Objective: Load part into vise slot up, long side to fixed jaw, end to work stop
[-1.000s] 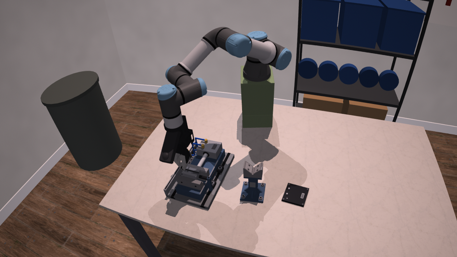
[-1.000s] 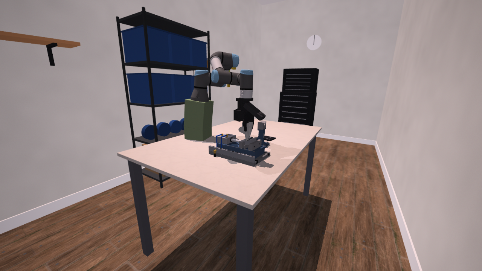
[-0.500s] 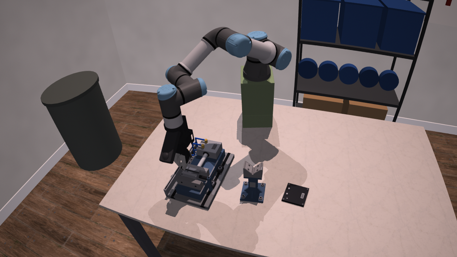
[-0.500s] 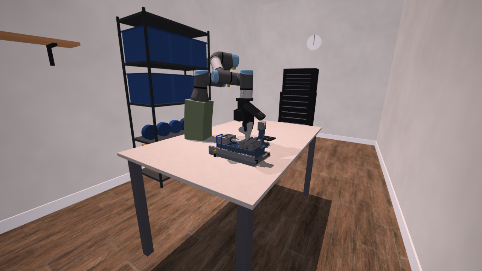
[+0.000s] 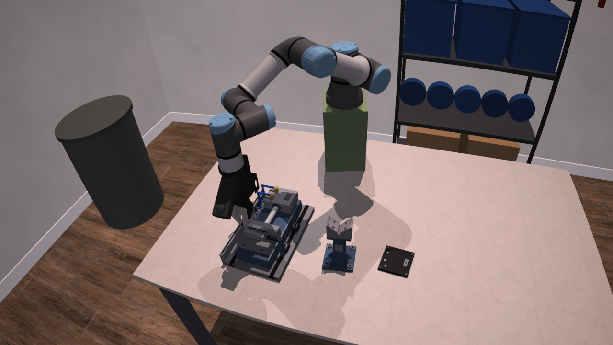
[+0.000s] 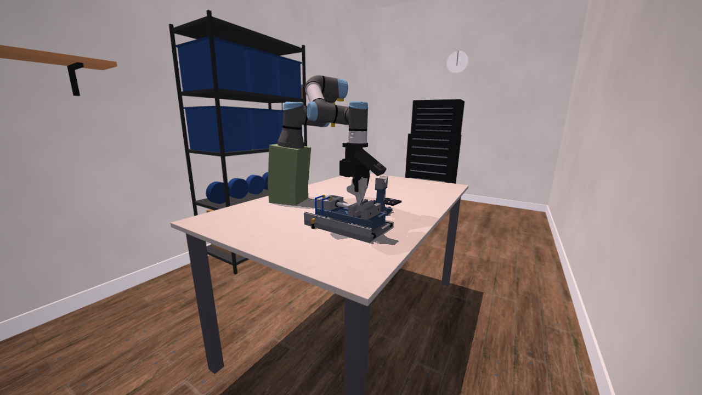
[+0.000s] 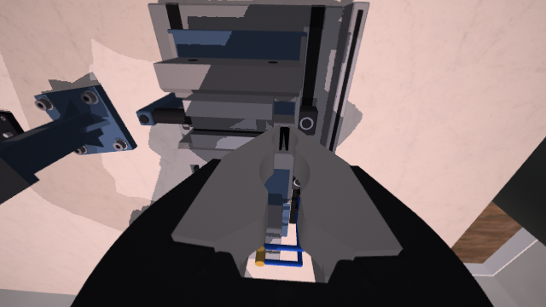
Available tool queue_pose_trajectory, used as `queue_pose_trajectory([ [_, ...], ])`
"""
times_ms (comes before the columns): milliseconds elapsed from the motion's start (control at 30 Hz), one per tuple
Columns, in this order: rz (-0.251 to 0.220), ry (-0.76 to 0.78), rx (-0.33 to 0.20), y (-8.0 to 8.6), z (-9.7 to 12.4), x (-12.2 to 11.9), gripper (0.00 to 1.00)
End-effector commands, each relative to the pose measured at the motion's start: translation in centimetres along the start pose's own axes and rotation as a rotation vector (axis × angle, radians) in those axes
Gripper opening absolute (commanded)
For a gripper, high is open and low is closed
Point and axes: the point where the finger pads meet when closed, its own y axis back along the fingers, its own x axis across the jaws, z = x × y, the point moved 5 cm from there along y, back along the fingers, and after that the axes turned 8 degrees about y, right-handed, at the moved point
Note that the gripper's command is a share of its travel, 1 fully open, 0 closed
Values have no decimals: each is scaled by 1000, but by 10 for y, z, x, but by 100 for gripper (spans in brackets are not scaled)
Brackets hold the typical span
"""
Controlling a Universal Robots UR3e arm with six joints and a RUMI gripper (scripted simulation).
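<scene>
Pincer pressed together, gripping nothing, tips down over the vise at lower centre-left of the top view. Part lies between the vise jaws. V-block and infeed plate sit to the right on the worktop.

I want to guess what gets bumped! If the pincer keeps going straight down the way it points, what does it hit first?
Probably the part lying in the vise. The shut, empty pincer points down at the part's end, though depth there is hard to judge.
</scene>
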Motion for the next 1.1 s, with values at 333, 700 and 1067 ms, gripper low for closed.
queue_pose_trajectory([
  [333,2,0,2,1,1,10,0],
  [700,2,0,2,2,1,11,0],
  [1067,2,0,2,11,1,11,0],
])
